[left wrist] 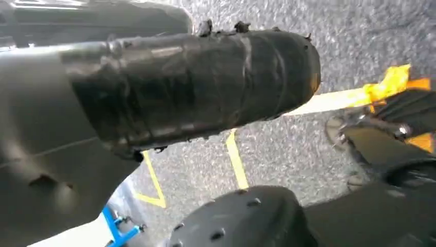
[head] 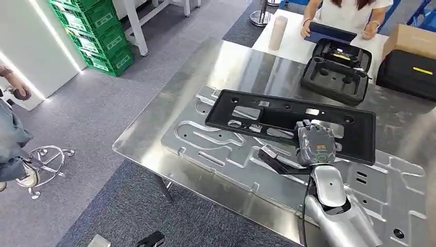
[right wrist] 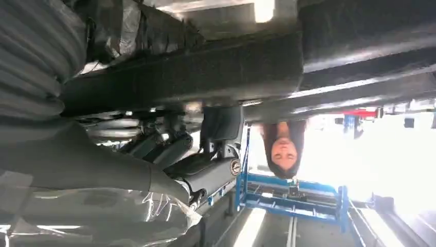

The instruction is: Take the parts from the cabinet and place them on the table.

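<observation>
our right hand (head: 314,144) reaching forward, fingers gripping the long black panel's (head: 277,117) near edge, panel above the grey metal plate on the table (head: 154,134), left hand (left wrist: 190,82), can't tell its state

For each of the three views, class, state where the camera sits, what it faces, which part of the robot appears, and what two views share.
Head view: high on the body, looking down at the metal table; right hand rests on the long black part.
Left wrist view: behind the left hand, facing grey floor with yellow lines.
Right wrist view: behind the right hand, close under the black part, facing a seated person.
Shared: head and right wrist views both show that part and person.
</observation>
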Robot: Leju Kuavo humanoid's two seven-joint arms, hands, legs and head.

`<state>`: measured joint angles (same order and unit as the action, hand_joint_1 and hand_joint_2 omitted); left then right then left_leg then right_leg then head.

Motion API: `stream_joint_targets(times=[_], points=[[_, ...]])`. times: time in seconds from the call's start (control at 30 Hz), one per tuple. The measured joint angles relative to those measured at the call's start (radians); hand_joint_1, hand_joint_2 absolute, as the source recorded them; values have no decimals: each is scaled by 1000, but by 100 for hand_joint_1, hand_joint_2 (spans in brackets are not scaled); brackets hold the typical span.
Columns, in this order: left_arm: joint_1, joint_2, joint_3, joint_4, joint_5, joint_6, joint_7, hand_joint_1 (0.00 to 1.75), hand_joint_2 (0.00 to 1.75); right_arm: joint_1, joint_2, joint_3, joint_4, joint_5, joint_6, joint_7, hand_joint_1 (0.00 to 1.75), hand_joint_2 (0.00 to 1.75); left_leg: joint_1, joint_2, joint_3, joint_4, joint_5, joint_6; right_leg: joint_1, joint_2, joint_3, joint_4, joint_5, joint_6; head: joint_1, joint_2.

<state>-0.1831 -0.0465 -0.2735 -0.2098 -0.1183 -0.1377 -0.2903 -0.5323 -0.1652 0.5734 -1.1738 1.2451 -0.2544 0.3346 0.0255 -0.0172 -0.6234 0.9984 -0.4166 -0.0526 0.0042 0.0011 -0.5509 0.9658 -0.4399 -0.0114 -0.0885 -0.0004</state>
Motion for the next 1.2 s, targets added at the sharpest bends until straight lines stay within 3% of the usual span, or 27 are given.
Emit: stream_joint_targets(times=[0.03,0.07,0.17,0.23,0.3,0.33,0.37,0.4,0.47,0.5,0.53,0.63,0.67,0.7,0.73,0.8,0.83,0.87,0.9,0.97,1.0,1.03,1.13,1.17,1.2], points=[[-2,1,-1,0,0,0,1,0,0,-1,0,1,5,0,0,0,0,0,-2,0,-15,0,-33,26,0,1,-9,10,-3,4,-1,0],[0,1,-1,0,1,1,2,0,0,-1,0,1,8,0,0,0,0,0,-2,-1,-1,4,-4,37,1,1,-14,13,-11,10,0,0],[3,0,-1,0,5,1,2,0,0,2,0,2,20,-1,0,0,0,0,3,1,-1,6,3,59,0,3,-18,24,-21,19,0,0],[0,-9,-1,0,6,1,2,0,0,-1,-1,1,25,-8,0,0,0,0,5,-1,0,6,2,64,-4,1,-67,126,-78,33,8,0],[3,-16,-1,0,6,1,2,0,0,4,-2,1,32,-17,13,0,0,0,4,-1,0,6,-1,68,-10,1,-157,304,-146,42,8,0],[4,-16,-1,0,6,1,2,0,0,7,-2,1,35,-21,18,0,0,0,4,-1,0,6,-1,68,-11,0,-189,355,-154,42,8,0],[4,-16,-1,0,6,1,2,0,0,10,-2,1,39,-21,18,0,0,0,3,-1,1,6,-2,68,-12,1,-193,351,-138,40,8,0],[3,-16,-1,0,6,1,2,0,0,10,-2,1,42,-21,18,0,0,0,2,-2,2,6,-2,68,-12,1,-175,299,-101,34,8,0],[2,-16,-1,0,6,0,2,0,0,6,-2,1,45,-28,25,0,0,0,-3,-3,7,4,-2,67,-7,1,-86,112,-12,12,8,0],[2,-16,-1,0,6,0,2,0,0,0,-2,0,45,-39,36,0,0,0,1,-1,9,3,-2,67,2,-3,-43,30,7,-8,7,0],[1,-17,-1,0,7,0,2,0,0,-3,-1,0,45,-48,41,-1,0,0,-4,-1,8,3,-4,59,8,-12,-36,13,-2,-10,6,0],[2,-22,-1,0,9,0,1,0,0,-9,-1,0,45,-63,50,-1,0,0,4,2,16,-11,1,39,14,-11,-33,5,1,-13,11,0],[2,-22,-1,0,9,0,1,0,0,-8,-1,0,43,-63,50,-1,0,0,2,2,21,-14,1,32,6,-11,-5,-23,17,-16,10,0],[2,-22,-1,0,9,0,1,0,0,-9,0,2,43,-63,50,-2,0,0,2,5,20,2,-13,30,3,-15,4,-40,26,-10,7,0],[2,-22,-1,0,10,0,2,0,0,-10,0,2,43,-63,50,-2,0,0,0,5,-2,52,-52,28,3,-16,9,-46,32,-17,7,0],[3,-14,-1,0,12,0,3,0,0,-7,0,3,44,-67,52,-1,0,0,0,5,-75,213,-130,23,4,-16,8,-44,33,-18,7,0],[6,-10,-1,0,12,0,3,0,0,-4,0,4,45,-68,53,-1,0,0,0,5,-101,269,-145,20,5,-16,7,-43,32,-19,7,0],[8,-6,-1,0,12,0,3,0,0,-2,0,6,46,-71,53,-1,0,0,0,5,-106,281,-142,18,5,-16,6,-39,34,-18,7,0],[8,-3,-2,0,12,0,2,0,0,-2,0,8,46,-74,53,-1,0,0,0,6,-91,251,-119,17,4,-16,3,-34,33,-17,7,0],[6,0,-2,0,12,-2,-2,0,0,-2,0,10,46,-76,52,-1,0,0,0,6,-1,81,-36,18,3,-13,-1,-21,28,-11,7,0],[5,1,-2,0,12,-2,-2,0,0,-3,0,11,46,-77,51,-1,0,0,0,6,42,7,-15,20,3,-12,-6,-10,23,-5,7,0],[2,1,-2,0,12,-2,-2,0,0,-4,0,10,45,-79,49,-1,0,0,-2,5,44,-4,-22,32,12,-10,-16,7,16,2,6,0],[3,1,-2,0,12,-2,-2,0,0,-4,0,11,44,-80,48,1,0,0,-8,3,36,-3,-10,51,6,-10,-18,2,24,14,10,0],[3,1,-2,0,12,-2,-2,0,0,-4,0,11,44,-80,48,2,0,0,1,5,34,-10,-2,61,6,-9,-22,6,24,17,10,0],[0,0,-2,0,12,-2,-2,0,0,-4,0,11,43,-80,48,2,0,0,1,6,30,-11,5,68,5,-6,-31,21,-2,26,11,0]])
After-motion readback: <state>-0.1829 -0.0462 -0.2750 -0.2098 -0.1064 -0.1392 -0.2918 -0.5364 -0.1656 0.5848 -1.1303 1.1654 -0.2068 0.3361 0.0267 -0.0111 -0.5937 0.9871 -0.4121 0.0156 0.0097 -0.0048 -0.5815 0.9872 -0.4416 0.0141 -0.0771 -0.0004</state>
